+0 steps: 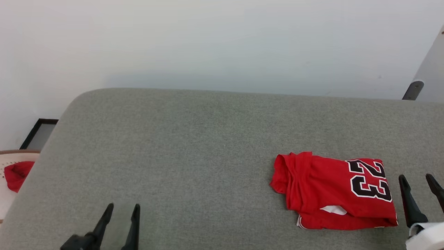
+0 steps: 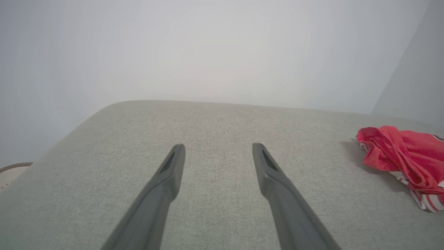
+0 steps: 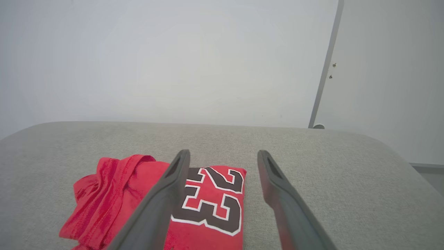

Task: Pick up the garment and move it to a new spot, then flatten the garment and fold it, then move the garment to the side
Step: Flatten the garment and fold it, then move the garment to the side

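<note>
A grey upholstered cushion point(image 1: 194, 132) spans the scene, with a folded red No. 23 jersey point(image 1: 326, 194) lying on its right side near the front edge. The right gripper point(image 1: 416, 177) sits just beside the jersey's numbered end, fingers spread and empty. The left gripper point(image 1: 124, 206), likewise parted and empty, is well apart at the cushion's left. The head view takes in a pale woven basket point(image 1: 14, 158) holding a small red cloth point(image 1: 17, 173) off the left edge. The left wrist view catches red-white striped trim point(image 2: 428, 203) under the fold.
</note>
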{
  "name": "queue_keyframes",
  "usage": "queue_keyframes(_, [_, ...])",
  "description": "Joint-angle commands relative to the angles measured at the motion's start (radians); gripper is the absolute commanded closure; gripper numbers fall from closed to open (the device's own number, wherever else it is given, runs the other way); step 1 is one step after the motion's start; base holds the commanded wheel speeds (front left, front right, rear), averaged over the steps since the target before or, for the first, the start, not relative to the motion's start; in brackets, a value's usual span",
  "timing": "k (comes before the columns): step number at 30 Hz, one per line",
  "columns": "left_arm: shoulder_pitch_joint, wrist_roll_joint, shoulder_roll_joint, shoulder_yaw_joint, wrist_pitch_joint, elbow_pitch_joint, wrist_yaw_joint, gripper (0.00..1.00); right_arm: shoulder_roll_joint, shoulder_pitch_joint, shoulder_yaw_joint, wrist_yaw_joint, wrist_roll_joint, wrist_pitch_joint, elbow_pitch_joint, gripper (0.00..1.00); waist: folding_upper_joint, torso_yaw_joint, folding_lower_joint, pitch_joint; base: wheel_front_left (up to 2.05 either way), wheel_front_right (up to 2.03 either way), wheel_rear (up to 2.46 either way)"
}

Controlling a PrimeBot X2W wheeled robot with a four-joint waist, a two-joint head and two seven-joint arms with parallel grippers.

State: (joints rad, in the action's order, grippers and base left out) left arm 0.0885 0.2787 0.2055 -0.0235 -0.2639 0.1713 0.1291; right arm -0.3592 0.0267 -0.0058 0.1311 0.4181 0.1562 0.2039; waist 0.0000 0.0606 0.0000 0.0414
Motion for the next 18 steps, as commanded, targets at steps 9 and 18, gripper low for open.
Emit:
queue_keyframes(9, [0.090,-0.022,-0.023,0.030,0.000,-0.069,-0.002,0.00,0.056,-0.153,-0.124,-0.001,-0.028,-0.060,-0.158,0.00,0.0000,0.010,0.0000,0.005,0.00,0.00,0.00])
queue_keyframes(18, [0.102,-0.033,-0.028,0.037,0.000,-0.090,-0.001,0.00,0.101,-0.203,-0.166,-0.001,-0.038,-0.101,-0.240,0.00,0.0000,0.004,0.0000,0.000,0.00,0.00,0.00])
